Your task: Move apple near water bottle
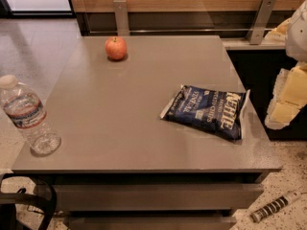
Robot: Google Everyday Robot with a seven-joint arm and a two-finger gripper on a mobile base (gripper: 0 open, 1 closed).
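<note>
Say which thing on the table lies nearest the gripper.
The dark blue chip bag, near the gripper at the right edge; apple and water bottle sit farther left.

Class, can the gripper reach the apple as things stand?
Probably yes: nothing stands between the gripper, off the table's right edge, and the apple; the chip bag lies flat, nearer the front.

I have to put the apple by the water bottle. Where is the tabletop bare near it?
The table is bare between the water bottle and the chip bag, and from the bottle back to the apple. The near-left corner is tight. The end effector hangs beyond the table's right edge.
</note>
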